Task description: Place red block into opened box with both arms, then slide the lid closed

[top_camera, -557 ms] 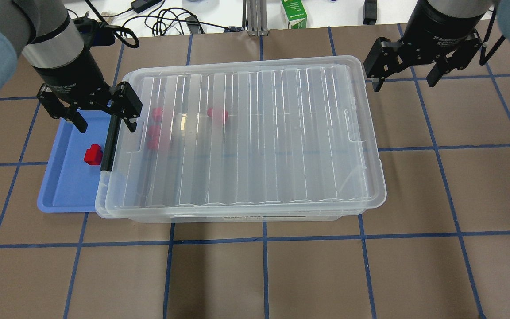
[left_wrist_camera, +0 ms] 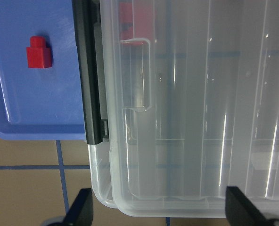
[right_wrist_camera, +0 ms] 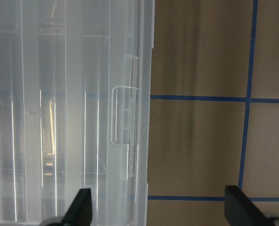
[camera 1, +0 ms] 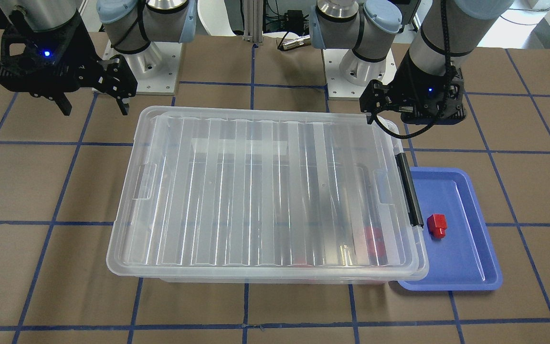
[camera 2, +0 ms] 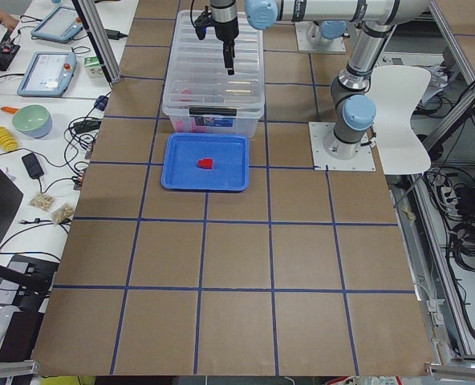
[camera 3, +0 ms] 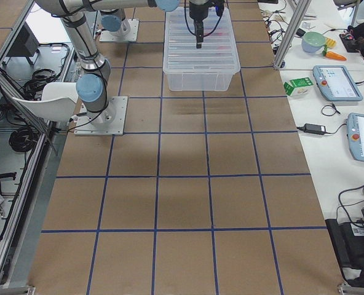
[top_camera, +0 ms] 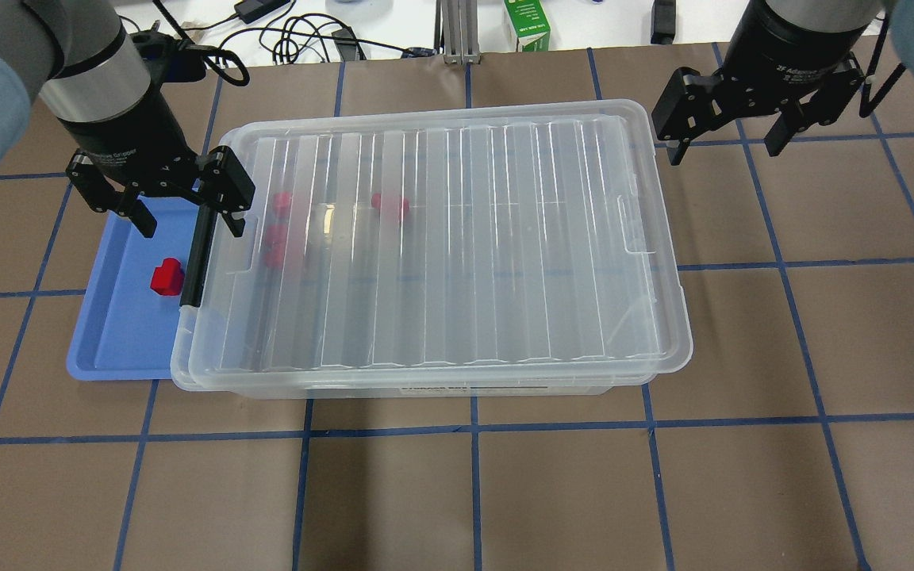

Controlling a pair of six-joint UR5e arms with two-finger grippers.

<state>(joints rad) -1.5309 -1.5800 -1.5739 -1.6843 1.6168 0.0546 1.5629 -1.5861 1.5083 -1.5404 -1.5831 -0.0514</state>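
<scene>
The clear ribbed lid lies flat on the box, set a little toward my right, so the box rim shows past its left edge. Several red blocks show blurred through the lid near the left end. One more red block sits on the blue tray; the left wrist view has it as red block. My left gripper hangs open above the black latch, holding nothing. My right gripper is open and empty, above the table beyond the lid's right edge.
The blue tray butts against the box's latch end. Cables and a green carton lie on the white bench past the table's far edge. Brown mat with blue grid lines stretches in front of the box.
</scene>
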